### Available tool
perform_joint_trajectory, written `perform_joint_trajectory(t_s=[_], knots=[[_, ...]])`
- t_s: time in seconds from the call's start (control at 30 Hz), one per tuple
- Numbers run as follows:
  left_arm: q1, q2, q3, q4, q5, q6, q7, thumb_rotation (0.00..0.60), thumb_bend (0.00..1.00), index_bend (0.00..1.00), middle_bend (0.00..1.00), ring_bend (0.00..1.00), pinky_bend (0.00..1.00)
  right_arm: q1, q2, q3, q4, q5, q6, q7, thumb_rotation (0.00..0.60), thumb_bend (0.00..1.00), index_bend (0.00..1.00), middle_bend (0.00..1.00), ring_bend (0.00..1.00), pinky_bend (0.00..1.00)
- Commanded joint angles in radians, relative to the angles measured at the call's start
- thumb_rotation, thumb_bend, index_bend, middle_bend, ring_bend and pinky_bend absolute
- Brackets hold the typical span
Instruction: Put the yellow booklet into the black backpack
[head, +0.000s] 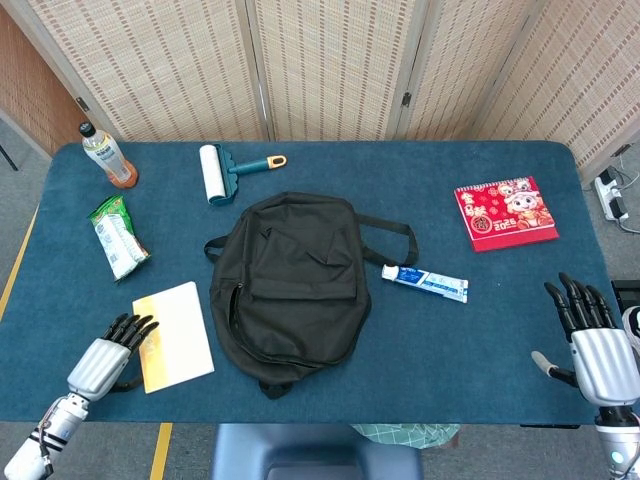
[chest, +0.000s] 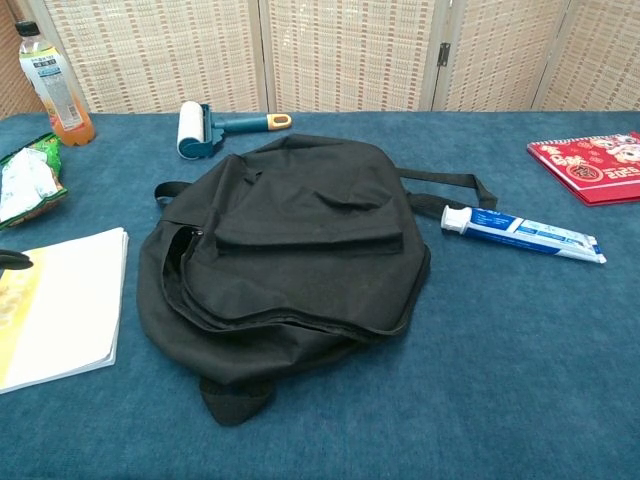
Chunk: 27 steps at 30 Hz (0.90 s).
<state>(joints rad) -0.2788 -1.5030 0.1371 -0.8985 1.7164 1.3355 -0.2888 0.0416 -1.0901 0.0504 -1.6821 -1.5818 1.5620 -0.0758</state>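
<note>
The black backpack (head: 290, 280) lies flat in the middle of the blue table, its zipper opening facing the left side (chest: 290, 250). The yellow booklet (head: 175, 335) lies flat just left of it, near the front edge (chest: 60, 305). My left hand (head: 105, 355) lies at the booklet's left edge, fingers stretched out, their tips over its yellow margin, holding nothing. In the chest view only a dark fingertip (chest: 12, 262) shows. My right hand (head: 590, 340) hovers at the table's front right corner, fingers spread and empty, far from both objects.
At the back left stand an orange drink bottle (head: 108, 158), a green snack bag (head: 118, 236) and a lint roller (head: 225, 170). A toothpaste tube (head: 425, 282) lies right of the backpack. A red calendar (head: 505, 212) lies at the back right.
</note>
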Motion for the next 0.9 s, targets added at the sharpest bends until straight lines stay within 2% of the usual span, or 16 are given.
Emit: perform_joint_trajectory(t_s=[0.03, 0.2, 0.57, 0.9], knots=[[-0.007, -0.003, 0.002, 0.001, 0.003, -0.004, -0.008, 0.6, 0.22, 0.0, 0.08, 0.07, 0.0, -0.002, 0.001, 0.0, -0.001, 0.002, 0.001, -0.002, 0.6, 0.09, 0.0, 0.01, 0.0, 0.07], [-0.021, -0.006, 0.001, 0.011, 0.003, -0.011, -0.015, 0.6, 0.21, 0.0, 0.08, 0.07, 0.0, -0.004, -0.001, -0.001, 0.0, 0.005, 0.001, -0.002, 0.6, 0.09, 0.0, 0.01, 0.0, 0.07], [-0.057, 0.03, -0.008, -0.016, -0.019, -0.069, 0.026, 0.6, 0.13, 0.0, 0.08, 0.07, 0.0, -0.006, -0.004, -0.001, 0.001, 0.008, -0.001, -0.002, 0.6, 0.09, 0.0, 0.01, 0.0, 0.07], [-0.076, 0.022, -0.008, -0.024, -0.021, -0.086, 0.036, 0.6, 0.11, 0.0, 0.08, 0.07, 0.0, -0.007, -0.006, -0.002, 0.008, 0.014, -0.007, 0.002, 0.6, 0.09, 0.0, 0.01, 0.0, 0.07]])
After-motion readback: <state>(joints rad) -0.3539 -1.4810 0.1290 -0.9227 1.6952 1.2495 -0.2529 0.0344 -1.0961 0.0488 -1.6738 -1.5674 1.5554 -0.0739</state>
